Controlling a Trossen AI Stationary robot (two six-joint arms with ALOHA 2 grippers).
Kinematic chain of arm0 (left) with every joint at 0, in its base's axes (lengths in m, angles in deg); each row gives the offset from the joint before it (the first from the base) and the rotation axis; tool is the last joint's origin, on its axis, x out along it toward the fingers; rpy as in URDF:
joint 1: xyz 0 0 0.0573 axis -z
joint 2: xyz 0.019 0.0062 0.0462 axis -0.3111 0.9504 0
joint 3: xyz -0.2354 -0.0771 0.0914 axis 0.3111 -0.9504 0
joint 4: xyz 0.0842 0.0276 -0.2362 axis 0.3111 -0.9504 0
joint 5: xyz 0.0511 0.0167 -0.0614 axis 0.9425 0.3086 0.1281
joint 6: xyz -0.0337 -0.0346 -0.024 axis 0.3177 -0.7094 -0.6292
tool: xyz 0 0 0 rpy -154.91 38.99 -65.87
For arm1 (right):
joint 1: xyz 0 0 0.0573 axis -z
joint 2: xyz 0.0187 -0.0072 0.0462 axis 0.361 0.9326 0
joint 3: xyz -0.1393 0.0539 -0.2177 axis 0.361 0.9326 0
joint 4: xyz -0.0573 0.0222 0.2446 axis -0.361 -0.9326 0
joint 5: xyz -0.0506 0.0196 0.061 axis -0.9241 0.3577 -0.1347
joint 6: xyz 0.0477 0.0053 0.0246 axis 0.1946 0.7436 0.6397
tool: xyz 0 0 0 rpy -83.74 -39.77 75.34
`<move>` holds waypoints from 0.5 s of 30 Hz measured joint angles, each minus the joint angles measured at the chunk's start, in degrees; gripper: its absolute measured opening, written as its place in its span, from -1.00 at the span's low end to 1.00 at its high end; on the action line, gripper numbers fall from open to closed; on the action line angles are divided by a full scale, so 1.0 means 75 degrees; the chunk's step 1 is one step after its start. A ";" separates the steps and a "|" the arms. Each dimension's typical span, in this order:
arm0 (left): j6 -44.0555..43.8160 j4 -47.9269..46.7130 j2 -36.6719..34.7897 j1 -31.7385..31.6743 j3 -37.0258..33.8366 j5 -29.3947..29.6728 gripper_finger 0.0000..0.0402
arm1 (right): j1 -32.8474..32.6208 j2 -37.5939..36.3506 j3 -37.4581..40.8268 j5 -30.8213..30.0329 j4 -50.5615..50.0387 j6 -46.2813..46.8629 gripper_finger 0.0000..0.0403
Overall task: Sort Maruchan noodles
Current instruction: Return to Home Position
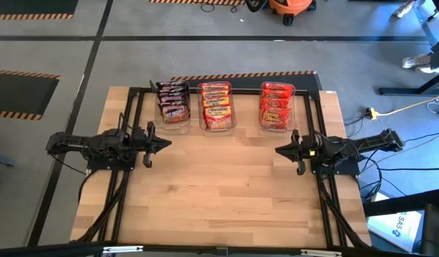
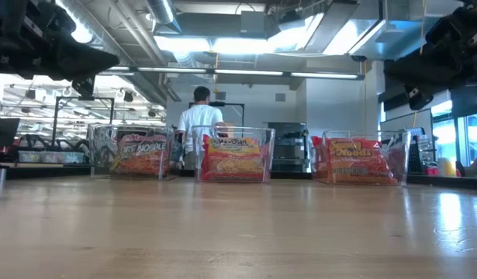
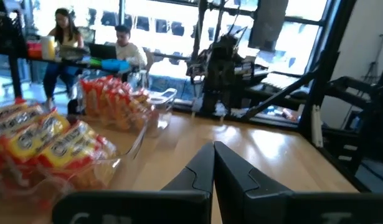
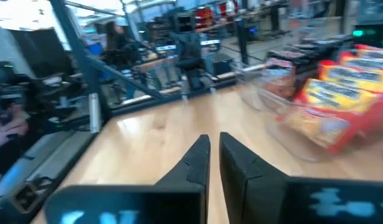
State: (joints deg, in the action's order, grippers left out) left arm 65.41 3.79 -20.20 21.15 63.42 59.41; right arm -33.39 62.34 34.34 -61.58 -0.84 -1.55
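High view: the wooden table (image 1: 226,200) fills the lower centre of the frame. The left arm (image 1: 98,148) lies at centre left and the right arm (image 1: 355,146) at centre right. 3 clear bins stand in a row at upper centre. The left bin (image 1: 173,126) holds the dark Maruchan noodles (image 1: 173,100), the middle bin (image 1: 218,130) the orange-yellow packets (image 1: 216,106), and the right bin (image 1: 276,130) the red packets (image 1: 275,106). The left gripper (image 1: 169,143) and the right gripper (image 1: 277,150) point at each other, fingers narrow and holding nothing.

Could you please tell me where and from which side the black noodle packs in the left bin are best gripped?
Probably from straight above, pinching across one pack's short width: the black noodle packs stand in a leaning row, and the clear bin walls them in on every side. The left gripper is nearest.
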 joint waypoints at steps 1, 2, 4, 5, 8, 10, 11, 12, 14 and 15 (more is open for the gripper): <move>-0.0001 -0.0040 0.0013 0.0000 0.0006 0.0055 -0.99 | 0.0000 -0.0200 0.0000 -0.0174 -0.0248 -0.0006 -0.92; -0.0003 -0.0105 0.0004 -0.0003 0.0001 0.0106 -0.99 | 0.0000 -0.0396 -0.0008 -0.0270 -0.0422 -0.0007 -0.92; -0.0001 -0.0168 0.0007 0.0000 0.0001 0.0192 -0.98 | -0.0001 -0.0638 -0.0023 -0.0196 -0.0457 -0.0114 -0.92; -0.0003 -0.0253 0.0009 -0.0002 0.0001 0.0225 -0.98 | -0.0001 -0.0735 -0.0023 -0.0095 -0.0486 -0.0182 -0.92; -0.0001 -0.0287 0.0008 -0.0002 0.0001 0.0217 -0.99 | -0.0003 -0.0873 -0.0023 0.0217 -0.0523 -0.0231 -0.92; 0.0023 -0.0294 0.0012 -0.0001 0.0001 0.0220 -0.99 | -0.0009 -0.0859 -0.0023 0.0427 -0.0579 -0.0226 -0.92; 0.0046 -0.0289 0.0042 -0.0003 0.0001 0.0223 -0.98 | -0.0009 -0.0859 -0.0023 0.0502 -0.0582 -0.0212 -0.92; 0.0046 -0.0300 0.0065 -0.0003 0.0001 0.0220 -0.97 | -0.0011 -0.0816 -0.0023 0.0513 -0.0582 -0.0212 -0.92; 0.0051 -0.0291 0.0042 -0.0003 0.0001 0.0220 -0.94 | -0.0012 -0.0753 -0.0023 0.0512 -0.0593 -0.0213 -0.92; 0.0052 -0.0279 0.0047 -0.0003 0.0001 0.0220 -0.94 | -0.0012 -0.0752 -0.0023 0.0508 -0.0593 -0.0213 -0.92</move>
State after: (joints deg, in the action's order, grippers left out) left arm 65.80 1.70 -19.85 21.13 63.43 61.06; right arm -33.48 56.70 34.16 -57.77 -5.29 -3.14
